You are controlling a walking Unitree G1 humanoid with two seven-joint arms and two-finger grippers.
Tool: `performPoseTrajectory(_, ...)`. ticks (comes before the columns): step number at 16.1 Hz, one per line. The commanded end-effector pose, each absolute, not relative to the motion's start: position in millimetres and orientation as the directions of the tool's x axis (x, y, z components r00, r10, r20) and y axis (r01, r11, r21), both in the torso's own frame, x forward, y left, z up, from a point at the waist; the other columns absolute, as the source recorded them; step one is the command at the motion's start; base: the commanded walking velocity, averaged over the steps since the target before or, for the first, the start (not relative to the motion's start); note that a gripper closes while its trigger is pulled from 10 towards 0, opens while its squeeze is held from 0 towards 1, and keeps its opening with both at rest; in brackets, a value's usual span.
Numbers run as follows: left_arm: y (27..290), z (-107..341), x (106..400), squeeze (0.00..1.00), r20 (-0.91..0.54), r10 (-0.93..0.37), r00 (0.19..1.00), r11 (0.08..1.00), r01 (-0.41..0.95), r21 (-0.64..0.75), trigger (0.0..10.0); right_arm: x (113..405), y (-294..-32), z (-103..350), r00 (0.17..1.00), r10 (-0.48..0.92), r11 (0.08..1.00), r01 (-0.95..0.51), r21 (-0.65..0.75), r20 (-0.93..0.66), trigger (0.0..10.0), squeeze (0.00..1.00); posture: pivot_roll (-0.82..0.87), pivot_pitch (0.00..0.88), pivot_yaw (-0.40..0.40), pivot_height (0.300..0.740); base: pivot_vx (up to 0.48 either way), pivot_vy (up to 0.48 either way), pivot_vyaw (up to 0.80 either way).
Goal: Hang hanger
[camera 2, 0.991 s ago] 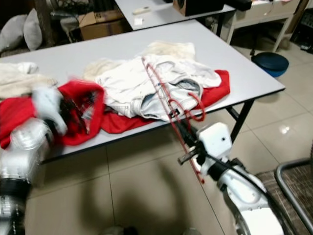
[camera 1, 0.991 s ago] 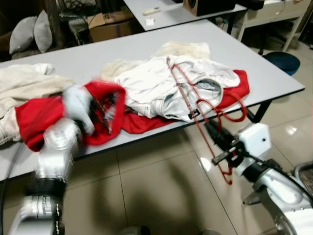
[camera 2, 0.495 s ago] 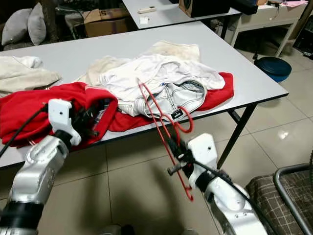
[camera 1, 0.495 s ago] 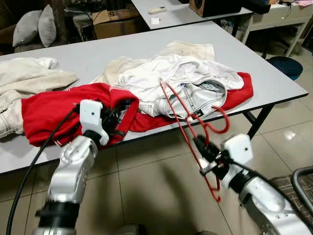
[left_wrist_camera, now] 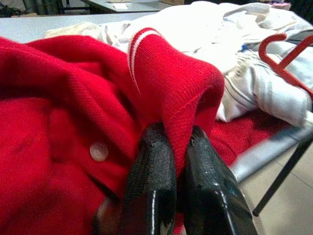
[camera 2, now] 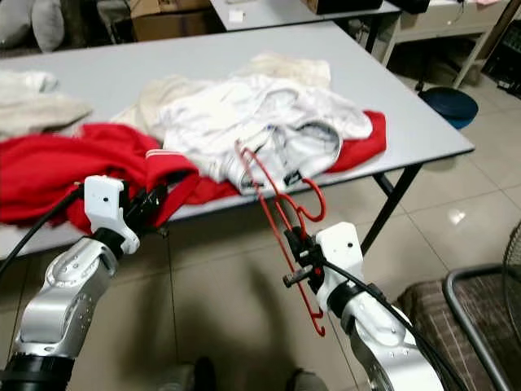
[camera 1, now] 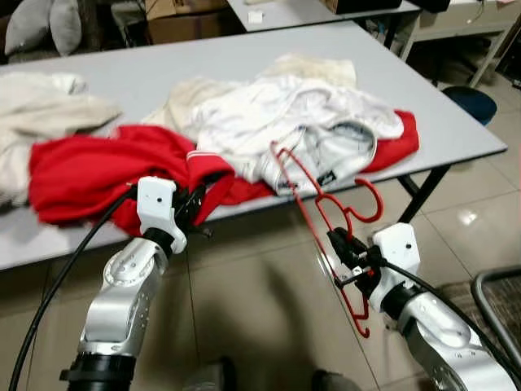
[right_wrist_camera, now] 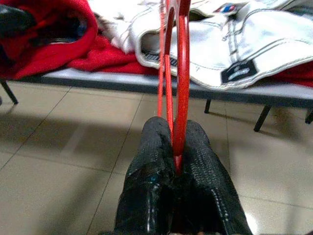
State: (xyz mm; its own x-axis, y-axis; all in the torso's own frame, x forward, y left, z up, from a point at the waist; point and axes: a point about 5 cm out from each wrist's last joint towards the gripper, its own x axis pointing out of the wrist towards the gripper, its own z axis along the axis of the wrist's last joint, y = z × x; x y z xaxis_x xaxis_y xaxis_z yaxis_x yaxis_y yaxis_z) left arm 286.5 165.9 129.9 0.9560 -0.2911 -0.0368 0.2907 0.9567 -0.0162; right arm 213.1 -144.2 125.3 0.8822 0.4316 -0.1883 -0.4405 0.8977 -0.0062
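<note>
My right gripper (camera 1: 339, 244) is shut on a red wire hanger (camera 1: 370, 217) and holds it tilted below the table's front edge. The hanger's top end leans against the white clothes (camera 1: 285, 122). The right wrist view has the hanger (right_wrist_camera: 182, 73) clamped between both black fingers (right_wrist_camera: 151, 147). My left gripper (camera 1: 195, 208) is at the table's front edge, shut on a fold of a red knitted garment (camera 1: 81, 167). In the left wrist view the fingers (left_wrist_camera: 154, 161) pinch the red garment (left_wrist_camera: 73, 98) by its white-striped cuff.
The grey table (camera 1: 122, 73) carries a heap of white, beige and red clothes. A table leg (camera 1: 419, 191) stands close behind the hanger. A blue round object (camera 1: 468, 99) lies on the floor at the right, and a chair frame (camera 1: 496, 285) is at the lower right.
The hanger has come down a little, still in my right gripper. The left arm, blurred a second ago, has settled with the red garment in its grip.
</note>
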Motion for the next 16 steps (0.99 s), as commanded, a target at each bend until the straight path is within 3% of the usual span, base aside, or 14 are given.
performPoseTrajectory(1,165.6,130.1,283.8,0.00,-0.048,-0.290,0.956,0.957,0.290,-0.004,10.0,211.6,-147.3,121.8,0.884,0.416,0.905,-0.426,0.001,-0.211,10.0,0.00,-0.09,0.095,0.055,0.740,-0.285,0.000,0.00)
performPoseTrajectory(12,158.1,130.2,282.3,0.00,-0.074,-0.343,0.936,0.939,0.345,0.013,10.0,203.5,-149.3,119.9,0.887,0.405,0.910,-0.415,0.005,-0.222,10.0,0.00,-0.09,0.124,0.079,0.740,-0.276,0.000,0.00)
performPoseTrajectory(16,158.3,126.1,276.3,0.00,-0.099,-0.359,0.928,0.932,0.363,0.018,10.0,199.6,-148.6,116.8,0.876,0.415,0.904,-0.427,0.005,-0.247,10.0,0.00,-0.08,0.144,0.076,0.740,0.000,0.000,0.00)
